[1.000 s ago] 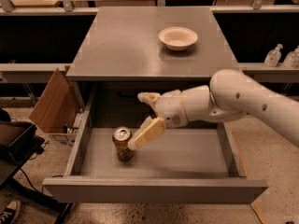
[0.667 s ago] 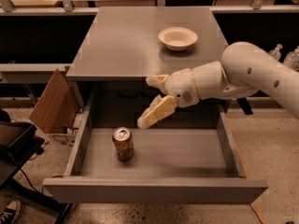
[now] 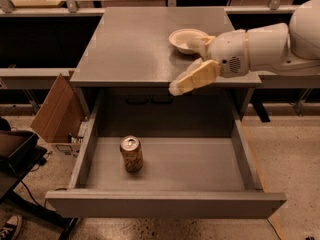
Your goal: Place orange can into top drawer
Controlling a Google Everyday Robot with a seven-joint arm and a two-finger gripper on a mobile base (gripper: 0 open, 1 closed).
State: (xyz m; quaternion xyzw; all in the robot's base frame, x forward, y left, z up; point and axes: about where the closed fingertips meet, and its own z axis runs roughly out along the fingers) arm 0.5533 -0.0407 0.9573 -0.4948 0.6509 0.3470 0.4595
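Compared with the earlier frames, the gripper [image 3: 185,66] has withdrawn from the drawer interior, rising up and to the right. It now hangs at the front right edge of the cabinet top [image 3: 130,44], just beside the white bowl [image 3: 187,38]. Note that its two fingers [image 3: 195,78] are spread apart and carry nothing.

Confirm the position of the orange can [image 3: 131,154]: it stands upright on the floor of the top drawer [image 3: 165,204], left of centre and apart from the walls. It is well apart from the gripper.

Assess progress as follows. The placement appears complete, since the can rests inside the drawer and is released. The drawer remains pulled fully out; the task sentence does not call for closing it, so you may treat the remaining work as retreat only.

Inspect the can. Its silver top with pull tab faces up, and its orange-gold and brown patterned body shows no visible dent or tilt. A cardboard box [image 3: 57,109] sits left of the cabinet.
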